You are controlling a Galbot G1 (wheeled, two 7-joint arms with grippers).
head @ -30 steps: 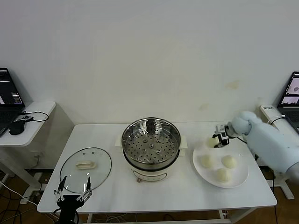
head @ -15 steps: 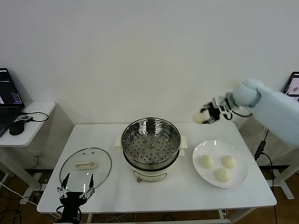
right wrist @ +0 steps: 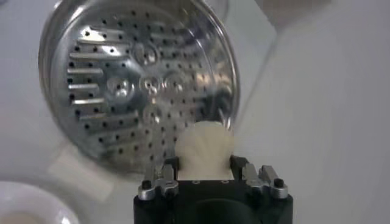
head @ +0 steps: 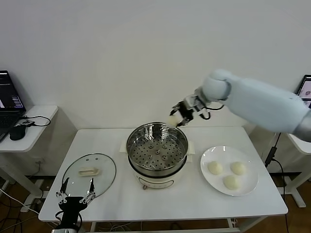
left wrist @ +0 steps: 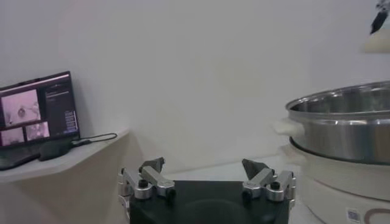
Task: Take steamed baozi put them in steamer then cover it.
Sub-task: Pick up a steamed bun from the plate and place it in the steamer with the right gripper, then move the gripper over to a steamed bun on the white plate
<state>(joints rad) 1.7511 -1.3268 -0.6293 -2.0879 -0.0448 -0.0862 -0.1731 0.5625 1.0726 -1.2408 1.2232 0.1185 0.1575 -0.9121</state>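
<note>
My right gripper is shut on a cream-white baozi and holds it in the air over the far right rim of the steamer. In the right wrist view the baozi sits between the fingers above the steamer's perforated tray. Three more baozi lie on the white plate at the right. The glass cover with its cream handle lies flat on the table at the left. My left gripper is open and empty near the table's front left edge, just in front of the cover.
A side table with a laptop and mouse stands at the far left. The left wrist view shows the steamer's side and the laptop. The white wall is behind the table.
My right arm has carried the baozi up from the plate and leftward, from beside the plate to over the steamer's far right rim. The left gripper has barely shifted.
</note>
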